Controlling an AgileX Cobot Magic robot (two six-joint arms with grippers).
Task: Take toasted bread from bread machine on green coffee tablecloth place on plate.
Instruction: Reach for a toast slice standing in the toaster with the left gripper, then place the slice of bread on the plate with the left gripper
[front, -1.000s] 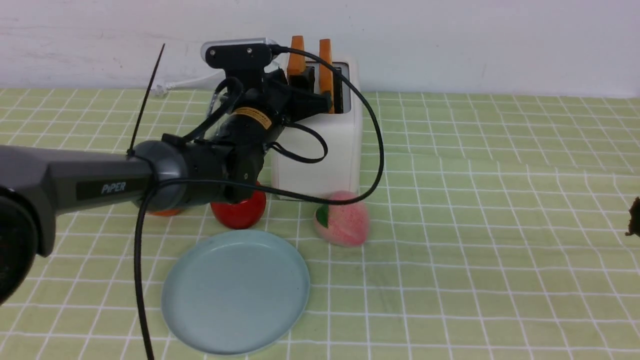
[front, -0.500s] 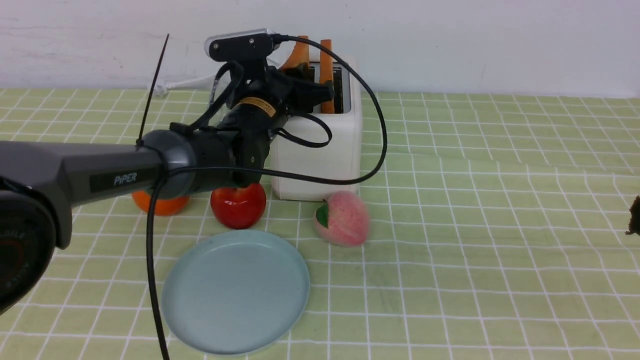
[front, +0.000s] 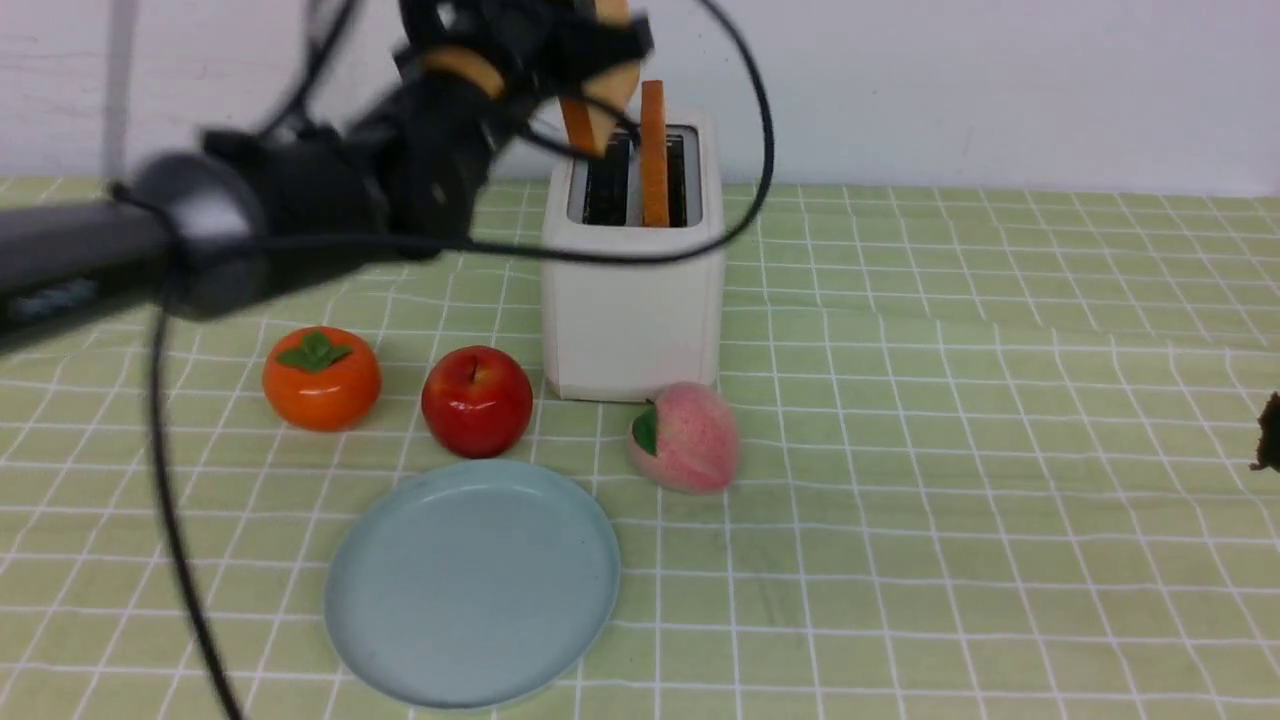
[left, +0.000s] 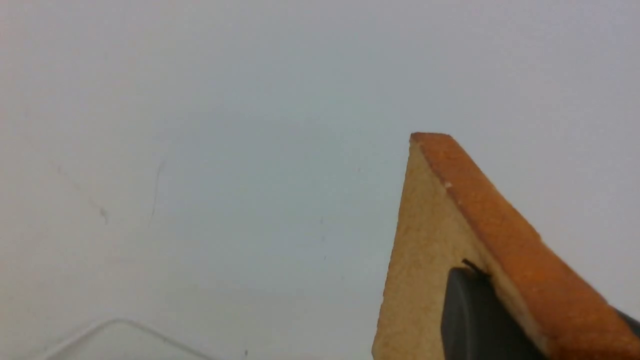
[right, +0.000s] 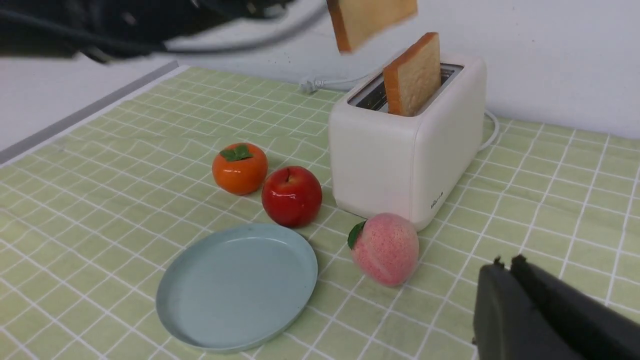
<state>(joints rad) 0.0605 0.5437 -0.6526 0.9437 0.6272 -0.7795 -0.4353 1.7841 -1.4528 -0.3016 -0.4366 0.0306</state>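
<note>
My left gripper (front: 592, 48) is shut on one slice of toasted bread (front: 598, 112) and holds it, tilted, above the left slot of the white bread machine (front: 632, 300). In the left wrist view the slice (left: 430, 235) sits between my dark fingers (left: 475, 315) against the wall. The second slice (front: 653, 150) stands upright in the right slot. The pale blue plate (front: 470, 585) lies on the green tablecloth (front: 950, 450) in front of the machine. My right gripper (right: 507, 262) is shut and empty, raised at the right.
A persimmon (front: 321, 378) and a red apple (front: 477, 401) sit left of the bread machine, behind the plate. A pink peach (front: 686, 437) lies at its front right corner. A white cord (right: 325, 82) runs behind it. A white wall stands behind.
My left arm has risen, pulling the slice up out of the left slot. The persimmon and apple, partly hidden behind the arm before, now show in full. The right arm has not moved.
</note>
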